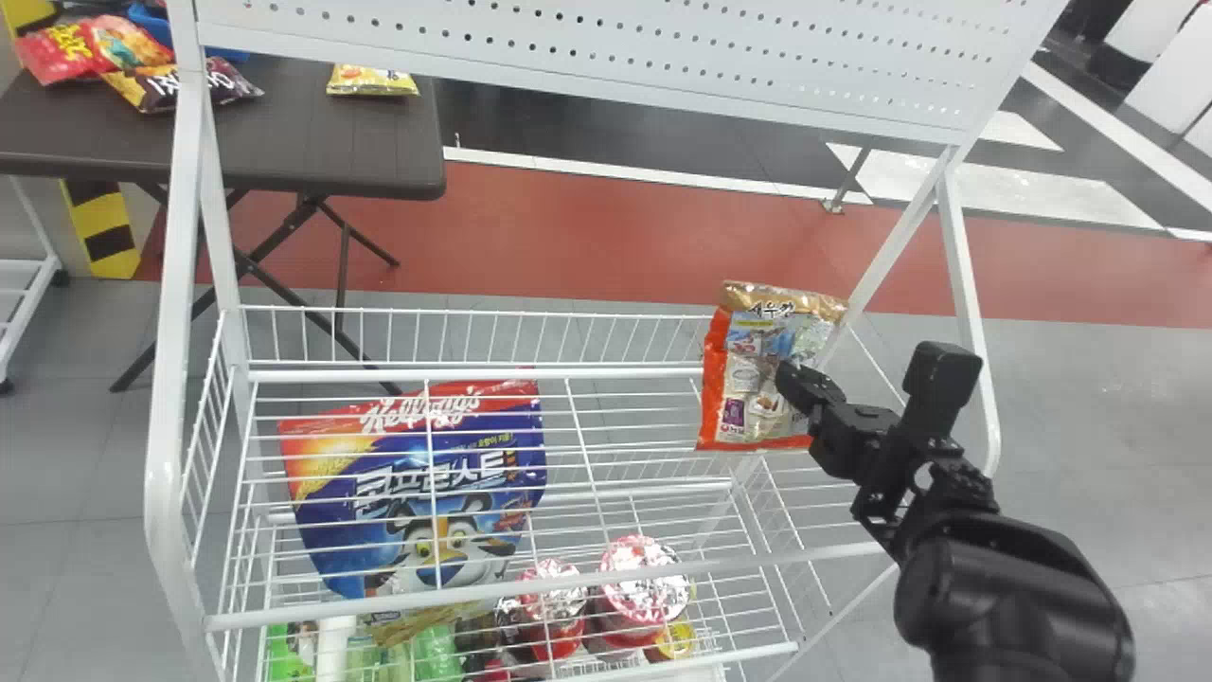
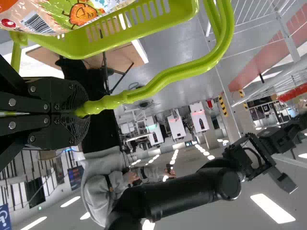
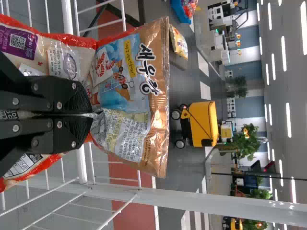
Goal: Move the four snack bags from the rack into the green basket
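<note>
Shrimp snack bag [image 1: 743, 379] is up over the far right corner of your wire rack [image 1: 168, 360]. Your green basket [image 2: 103, 44] is with the left arm, its handle [image 2: 182, 70] clamped in the left claw [image 2: 81, 112]. The bag's long axis runs nearly upright, gold end uppermost; your right claw [image 3: 91, 115] pinches it around mid-length, so you'll likely carry it leftward.

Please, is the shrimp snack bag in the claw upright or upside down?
Upright. The shrimp snack bag has its gold band on top, lettering right way up.
</note>
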`<state>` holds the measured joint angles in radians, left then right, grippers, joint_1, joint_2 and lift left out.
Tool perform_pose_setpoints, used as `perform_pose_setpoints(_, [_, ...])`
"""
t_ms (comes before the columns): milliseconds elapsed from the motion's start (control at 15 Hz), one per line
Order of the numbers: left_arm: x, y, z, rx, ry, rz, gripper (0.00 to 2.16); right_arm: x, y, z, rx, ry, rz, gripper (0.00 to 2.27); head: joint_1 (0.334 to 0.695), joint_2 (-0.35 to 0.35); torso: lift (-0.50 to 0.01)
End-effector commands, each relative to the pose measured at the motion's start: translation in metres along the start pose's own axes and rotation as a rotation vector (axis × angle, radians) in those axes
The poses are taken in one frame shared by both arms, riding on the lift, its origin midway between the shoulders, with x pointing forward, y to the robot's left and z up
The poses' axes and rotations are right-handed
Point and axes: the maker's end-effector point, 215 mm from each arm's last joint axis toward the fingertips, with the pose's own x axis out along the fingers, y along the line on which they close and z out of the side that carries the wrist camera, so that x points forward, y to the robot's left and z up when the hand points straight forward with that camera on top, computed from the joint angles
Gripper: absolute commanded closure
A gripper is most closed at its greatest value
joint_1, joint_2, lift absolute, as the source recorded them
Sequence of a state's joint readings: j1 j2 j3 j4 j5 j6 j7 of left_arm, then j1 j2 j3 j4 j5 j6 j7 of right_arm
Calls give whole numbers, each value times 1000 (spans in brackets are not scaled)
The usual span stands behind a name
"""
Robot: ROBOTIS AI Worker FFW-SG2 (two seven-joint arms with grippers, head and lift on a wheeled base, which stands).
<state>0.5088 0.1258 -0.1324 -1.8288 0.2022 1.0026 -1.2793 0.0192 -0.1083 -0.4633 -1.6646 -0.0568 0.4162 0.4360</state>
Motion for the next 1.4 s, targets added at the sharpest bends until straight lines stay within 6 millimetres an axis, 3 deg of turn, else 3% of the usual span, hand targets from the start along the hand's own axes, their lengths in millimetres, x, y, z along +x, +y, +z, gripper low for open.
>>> perform_pose_setpoints(0, [1, -1, 0, 3, 3, 0, 1845, -32, 17, 10, 10, -14, 8, 2192, 695, -350, 0])
perform_pose_setpoints(133, [2, -2, 1, 8, 5, -1, 1845, -70, 39, 14, 59, 7, 48, 2192, 695, -350, 0])
perform_pose_setpoints(267, [2, -2, 1, 8, 5, -1, 1845, -111, 64, 4, 105, 60, 101, 2192, 695, -350, 0])
perform_pose_setpoints(533, [2, -2, 1, 9, 7, -4, 1845, -176, 115, -41, 178, 161, 230, 2192, 695, -350, 0])
perform_pose_setpoints(733, [3, -2, 2, 12, 8, -4, 1845, -214, 157, -100, 272, 305, 339, 2192, 695, -350, 0])
perform_pose_setpoints(933, [3, -2, 1, 9, 8, -7, 1845, -256, 191, -174, 417, 489, 434, 2192, 695, -350, 0])
perform_pose_setpoints(1133, [4, -2, 1, 9, 10, -7, 1845, -270, 203, -233, 458, 593, 430, 2192, 695, -350, 0])
perform_pose_setpoints(1333, [5, -3, 1, 10, 9, -11, 1845, -282, 226, -270, 471, 658, 451, 2192, 695, -350, 0])
